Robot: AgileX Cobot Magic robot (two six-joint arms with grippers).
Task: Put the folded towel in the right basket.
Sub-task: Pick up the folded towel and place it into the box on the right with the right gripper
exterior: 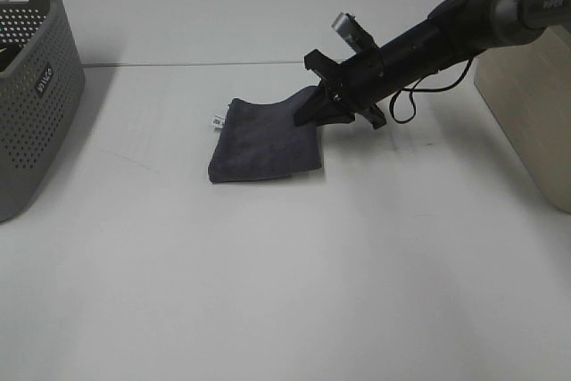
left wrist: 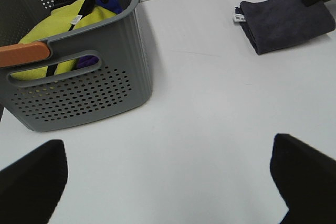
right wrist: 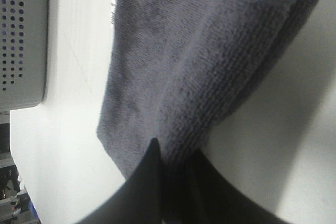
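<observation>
The folded dark grey towel [exterior: 263,140] lies on the white table, with a small white tag at its left edge. My right gripper [exterior: 314,111] is shut on the towel's right edge, which is raised a little off the table. In the right wrist view the jaws [right wrist: 168,169] pinch the towel [right wrist: 199,66]. The beige right basket [exterior: 526,113] stands at the right edge of the exterior view. My left gripper [left wrist: 168,179] is open and empty above bare table, and the towel [left wrist: 286,19] is far from it.
A grey perforated basket [exterior: 31,86] stands at the left edge. In the left wrist view it [left wrist: 79,87] holds a yellow-green cloth [left wrist: 68,19] and other items. A table seam runs across behind the towel.
</observation>
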